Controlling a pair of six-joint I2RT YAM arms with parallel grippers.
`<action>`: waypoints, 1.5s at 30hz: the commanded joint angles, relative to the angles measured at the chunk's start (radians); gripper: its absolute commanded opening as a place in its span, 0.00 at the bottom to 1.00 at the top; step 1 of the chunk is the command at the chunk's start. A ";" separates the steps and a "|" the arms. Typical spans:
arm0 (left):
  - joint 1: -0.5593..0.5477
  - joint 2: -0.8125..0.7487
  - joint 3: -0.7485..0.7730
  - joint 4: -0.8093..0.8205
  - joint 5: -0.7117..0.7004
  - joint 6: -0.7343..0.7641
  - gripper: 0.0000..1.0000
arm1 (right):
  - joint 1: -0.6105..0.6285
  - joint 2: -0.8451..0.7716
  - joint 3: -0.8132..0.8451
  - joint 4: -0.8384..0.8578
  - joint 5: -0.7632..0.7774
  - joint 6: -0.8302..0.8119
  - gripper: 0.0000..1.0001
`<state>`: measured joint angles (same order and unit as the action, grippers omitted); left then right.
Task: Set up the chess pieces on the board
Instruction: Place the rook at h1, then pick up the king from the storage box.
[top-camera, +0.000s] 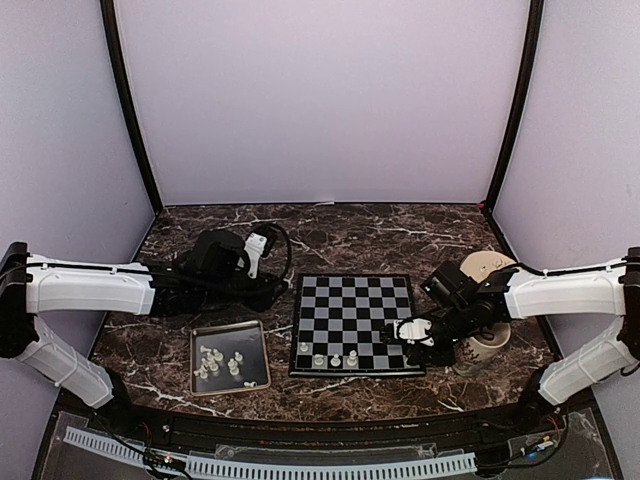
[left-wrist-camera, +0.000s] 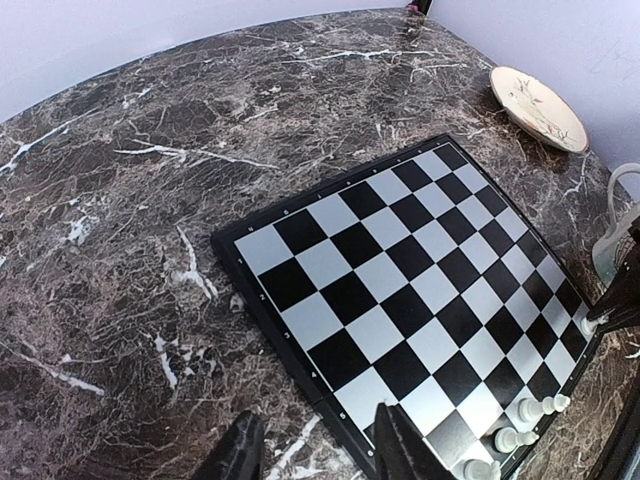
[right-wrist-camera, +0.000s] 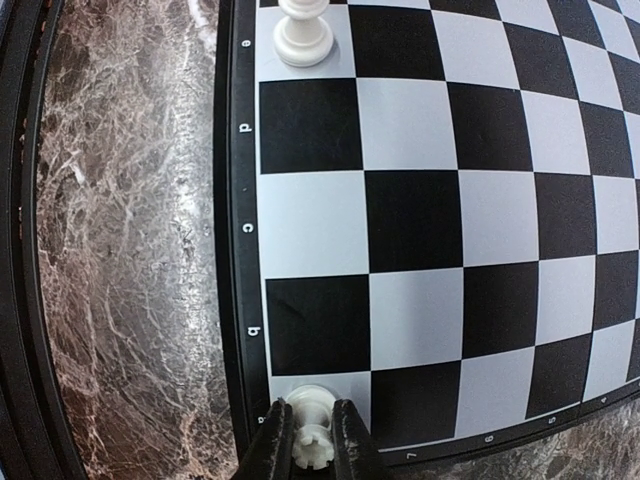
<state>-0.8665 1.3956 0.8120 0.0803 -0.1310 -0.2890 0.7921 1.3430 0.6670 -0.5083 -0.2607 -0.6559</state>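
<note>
Right jaws: the right gripper (right-wrist-camera: 312, 450) is drawn narrow, pinching a white rook (right-wrist-camera: 312, 418).
Left jaws: the left gripper (left-wrist-camera: 318, 452) is parted and holds nothing, over marble just beside the board (top-camera: 350, 300).
Rook position: on the board's near right corner square; whether its base is seated cannot be told.
Other chess pieces (top-camera: 215, 362): in the metal tray (top-camera: 195, 360); four stand on the board.
Step in hand: judged to be seating the rook.
Method: centre it, keep it upright, open only slightly, then lift straight up.

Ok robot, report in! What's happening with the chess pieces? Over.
Right gripper shut on a piece at board corner. Left gripper open, empty. Four pieces standing on board, rest in tray. Mug beside right arm.
</note>
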 joint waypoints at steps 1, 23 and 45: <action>0.006 -0.002 -0.016 0.018 0.010 -0.010 0.40 | -0.005 -0.007 0.003 -0.004 0.034 0.013 0.14; 0.007 -0.004 0.002 -0.031 0.018 -0.017 0.40 | -0.028 -0.042 0.044 -0.025 -0.008 0.042 0.33; 0.006 -0.046 0.124 -0.853 0.064 -0.240 0.36 | -0.321 -0.121 0.135 0.073 -0.132 0.082 0.39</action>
<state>-0.8661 1.3506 0.9062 -0.5472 -0.0952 -0.4702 0.5163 1.2926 0.8433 -0.5079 -0.4213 -0.5858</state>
